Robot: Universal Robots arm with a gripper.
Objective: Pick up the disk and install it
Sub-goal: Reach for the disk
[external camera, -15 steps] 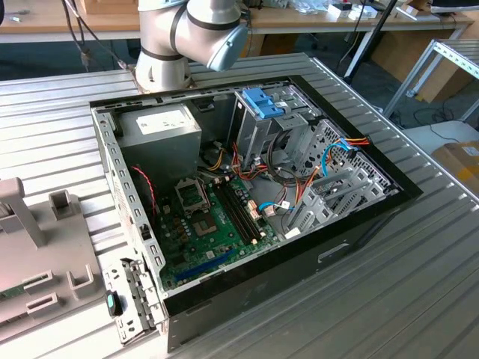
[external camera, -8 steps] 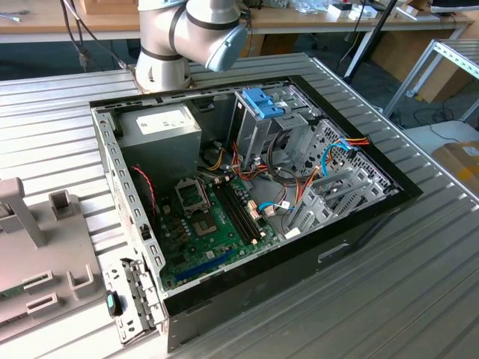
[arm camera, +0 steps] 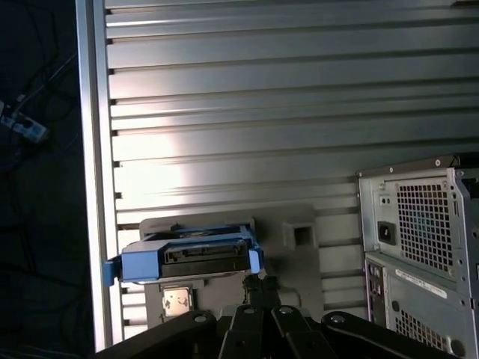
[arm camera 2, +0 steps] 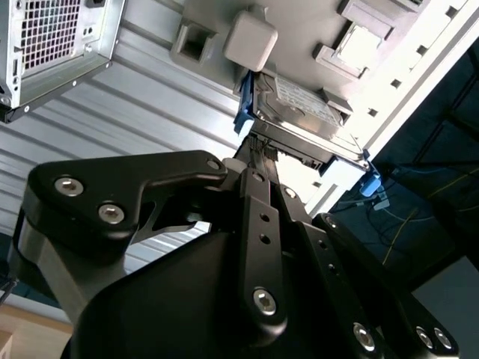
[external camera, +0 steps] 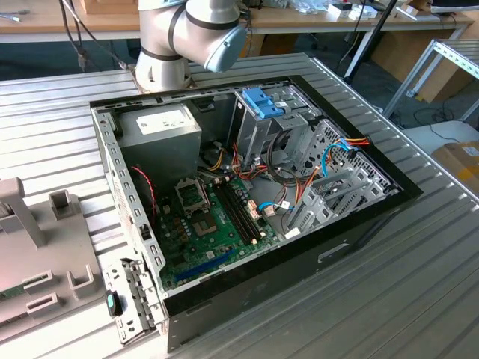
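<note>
**Above the disk, case standing by**

My arm [external camera: 191, 30] rises from behind the open computer case [external camera: 116, 176], which lies on its side on the slatted table [external camera: 419, 284]. Inside the case I see the motherboard [external camera: 202, 224] and a large grey box with a white sticker [external camera: 161, 127]. There is also a silver cage [external camera: 258, 138] topped by a blue latch [external camera: 263, 105]. Red, orange and blue cables [external camera: 299, 187] loop between the cage and the board and crowd the space around it. A grey fixture [external camera: 30, 239] sits on the table at the exterior view's left, apart from the case.

In both wrist views the disk [arm camera: 202, 258] [arm camera 2: 299, 105] stands upright in that grey fixture [arm camera: 299, 239] [arm camera 2: 254, 37], close to the table's edge rail. Its blue carrier frame [arm camera: 138, 263] wraps the sides. The labelled broad face is turned sideways. A narrow end with a dark recess faces my wrist. As far as I can judge, the long axis runs away from me, down towards the table, and the near edge lies along the slats.

The case's perforated rear [arm camera: 419, 239] [arm camera 2: 52, 37] stands well apart from the disk. Between the two there is bare fixture and table.

My pincer [arm camera: 259, 284] [arm camera 2: 260, 149] is over the disk's near edge, by one blue corner. I cannot tell whether it is clamped on the frame or stops short of it.
</note>
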